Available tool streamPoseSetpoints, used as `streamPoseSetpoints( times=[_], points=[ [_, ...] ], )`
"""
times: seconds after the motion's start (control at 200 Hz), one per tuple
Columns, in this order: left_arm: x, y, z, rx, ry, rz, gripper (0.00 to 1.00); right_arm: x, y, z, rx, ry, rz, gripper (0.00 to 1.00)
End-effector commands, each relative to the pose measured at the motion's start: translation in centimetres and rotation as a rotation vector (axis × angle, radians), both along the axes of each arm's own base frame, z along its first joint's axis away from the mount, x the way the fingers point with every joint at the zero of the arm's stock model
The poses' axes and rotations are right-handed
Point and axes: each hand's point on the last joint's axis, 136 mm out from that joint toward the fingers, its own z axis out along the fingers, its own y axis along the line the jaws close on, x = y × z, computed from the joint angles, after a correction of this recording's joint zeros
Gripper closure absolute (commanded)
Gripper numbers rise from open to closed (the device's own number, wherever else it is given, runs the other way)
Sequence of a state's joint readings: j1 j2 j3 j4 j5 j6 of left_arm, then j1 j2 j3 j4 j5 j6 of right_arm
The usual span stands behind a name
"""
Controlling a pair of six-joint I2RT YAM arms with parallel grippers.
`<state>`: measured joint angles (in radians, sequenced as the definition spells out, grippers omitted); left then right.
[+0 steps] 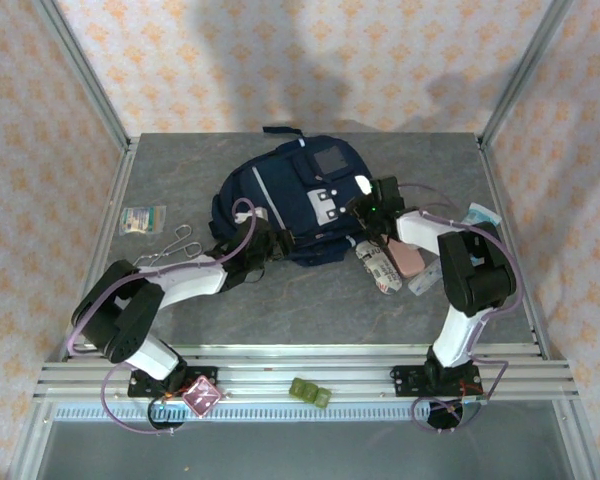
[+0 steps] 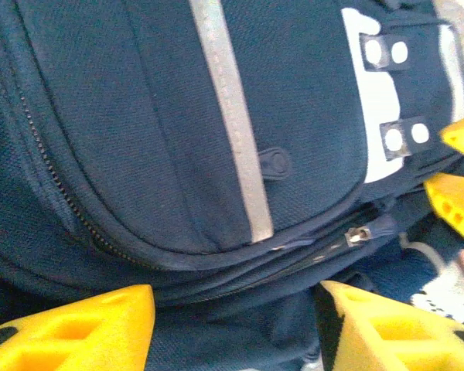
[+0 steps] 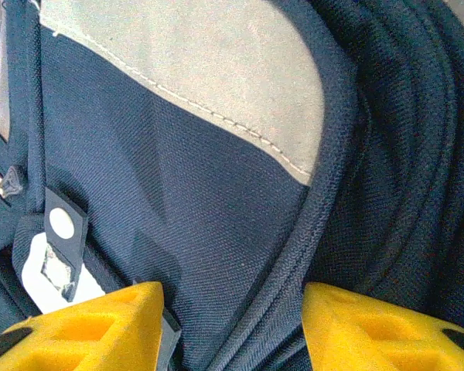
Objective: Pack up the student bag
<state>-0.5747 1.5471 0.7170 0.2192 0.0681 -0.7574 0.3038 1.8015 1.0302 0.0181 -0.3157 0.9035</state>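
Note:
The student bag (image 1: 280, 200), navy with a white diagonal stripe (image 2: 233, 124) and a grey square patch (image 1: 329, 160), lies flat at the back middle of the table. My left gripper (image 1: 263, 247) is at the bag's near left edge. Its yellow fingers (image 2: 77, 328) stand apart with a fold of navy fabric between them, just below a zipper pull (image 2: 359, 234); left gripper (image 2: 236, 301). My right gripper (image 1: 372, 207) is on the bag's right side. Its jaws straddle a piped seam (image 3: 294, 247) under a grey patch (image 3: 201, 62); right gripper (image 3: 232, 301). Its fingers (image 2: 458, 182) also show at the left wrist view's right edge.
A small bottle (image 1: 378, 266), a pink item (image 1: 410, 258) and a clear packet (image 1: 426, 280) lie right of the bag. A blue-white packet (image 1: 482, 213) is far right. A zip pouch (image 1: 142, 220) and metal scissors (image 1: 176, 245) lie left. Metal frame posts edge the table.

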Motion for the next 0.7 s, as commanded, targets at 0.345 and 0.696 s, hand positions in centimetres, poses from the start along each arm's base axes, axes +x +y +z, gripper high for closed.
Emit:
streamPoseSetpoints(
  times=[0.345, 0.696],
  points=[
    [0.4, 1.6, -3.0, 0.186, 0.039, 0.004, 0.53, -0.7, 0.7, -10.2, 0.006, 0.310, -0.022, 1.00],
    [3.1, 4.0, -1.7, 0.230, -0.003, 0.075, 0.57, 3.2, 1.9, 9.1, 0.178, -0.292, 0.024, 1.00]
  ],
)
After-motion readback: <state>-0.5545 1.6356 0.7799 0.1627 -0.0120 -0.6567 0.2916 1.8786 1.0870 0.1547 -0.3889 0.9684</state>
